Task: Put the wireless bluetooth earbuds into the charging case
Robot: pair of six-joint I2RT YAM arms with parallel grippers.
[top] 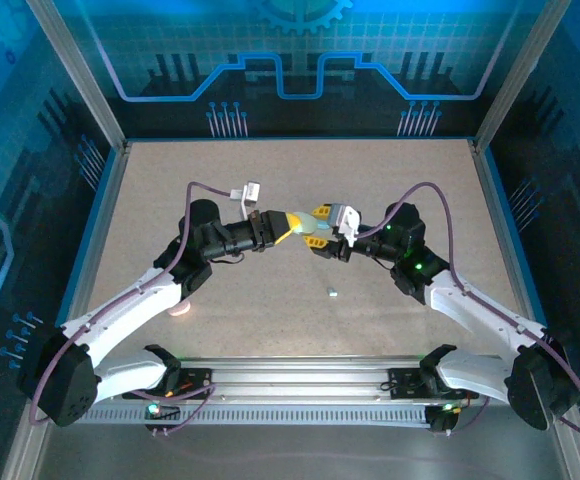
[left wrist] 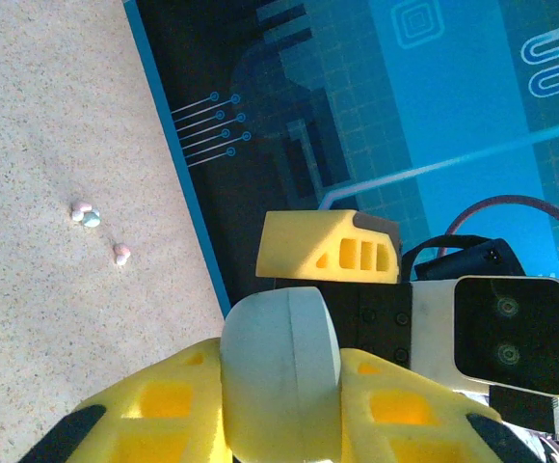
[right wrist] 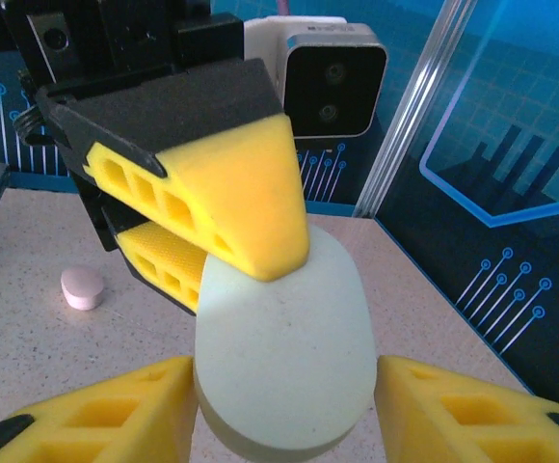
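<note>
Mid-air, left jaws pinching pale charging case (right wrist: 281,338), right jaws flanking it, grip unclear

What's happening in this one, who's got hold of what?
Both arms meet above the middle of the table. The left gripper is shut on a pale oval charging case, held off the surface. The right gripper straddles the case's other end, though it is unclear whether it presses on it. The case looks closed. Two earbuds lie loose on the table, so those are not in yet. A pink case sits off to the side.
</note>
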